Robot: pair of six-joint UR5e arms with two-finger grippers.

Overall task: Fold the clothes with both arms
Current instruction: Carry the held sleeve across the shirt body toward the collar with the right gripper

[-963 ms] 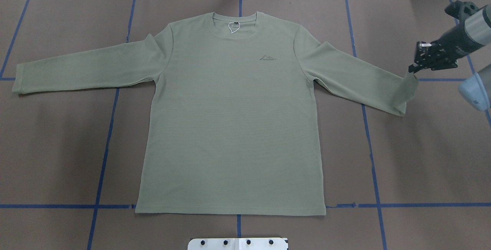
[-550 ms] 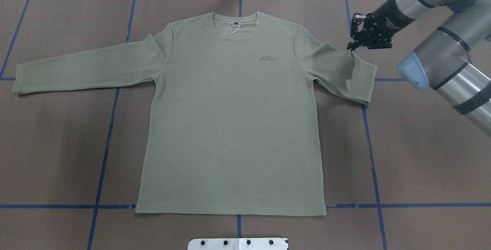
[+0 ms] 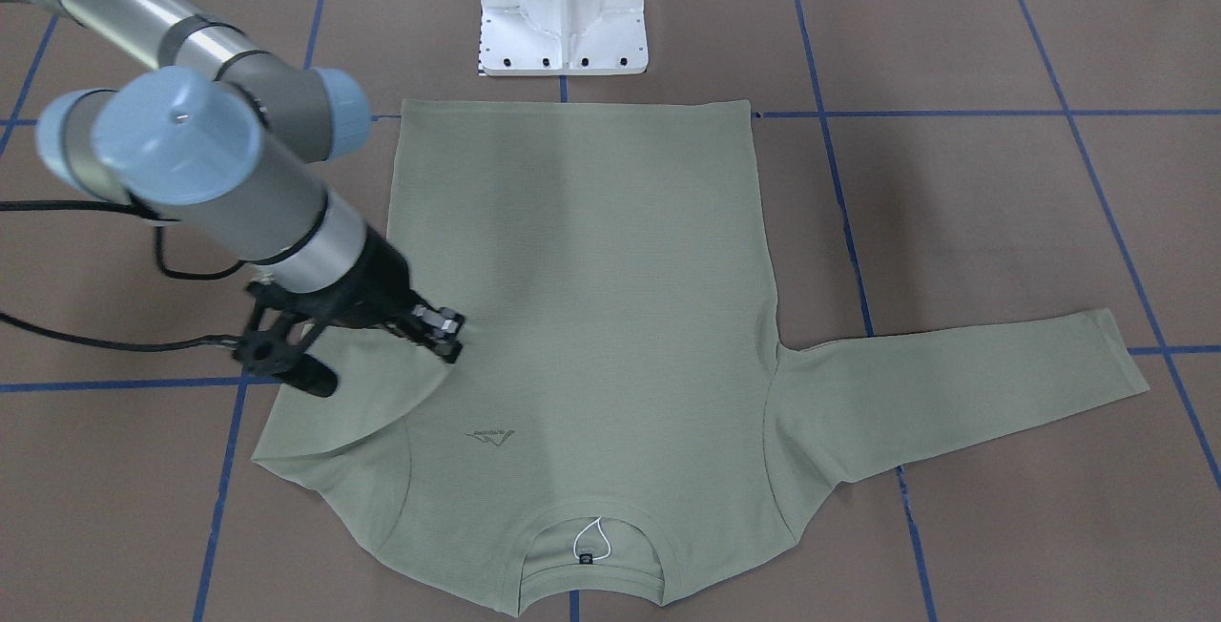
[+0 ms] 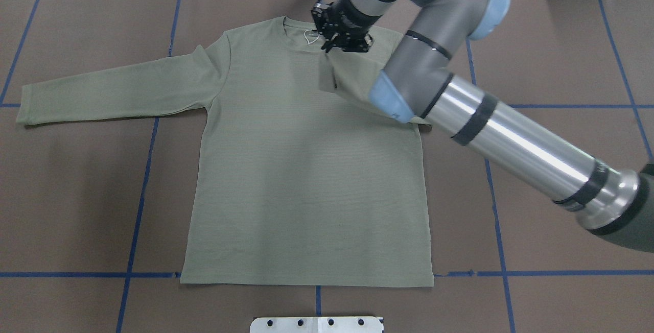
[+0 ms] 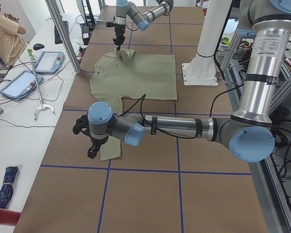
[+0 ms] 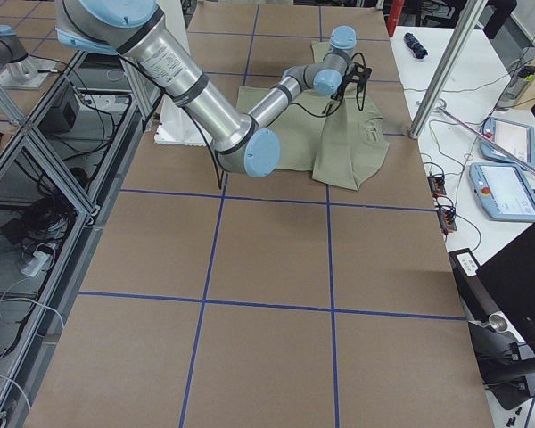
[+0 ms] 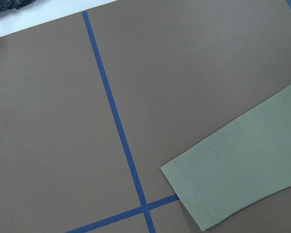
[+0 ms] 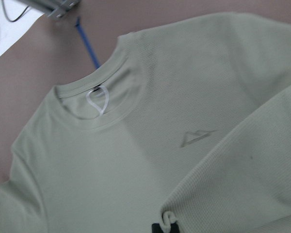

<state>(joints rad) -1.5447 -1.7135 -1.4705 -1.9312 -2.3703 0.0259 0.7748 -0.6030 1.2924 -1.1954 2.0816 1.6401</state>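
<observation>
Far L on the overhead: the shirt lies flat, front up, on the brown table. Its L sleeve is stretched straight out, w/ the L cuff just beside a blue tape cross. The L gripper hangs over that cuff, but you only get it from the side cam, and it's open, not grasping; its wrist cam shows no fingers. Centre: the body is smooth, hem nearest the base, collar and white tag loop at the far edge. R of centre: the R gripper is clamped on the R cuff and holds it up over the chest near the collar. The R sleeve drapes back across the chest beside the logo toward the shoulder, and the R arm reaches in above it. Handling, my read: light, soft knit w/ no stiffness, so it sags from whatever point you pinch, and it'll stretch or drag the body if you pull sideways. Not slippery, not fragile. Best hold is the cuff edge, both layers, near a corner; lift before you travel. Same for the L sleeve at its cuff end. Lay the R cuff down low and slack to avoid a bunched fold.
</observation>
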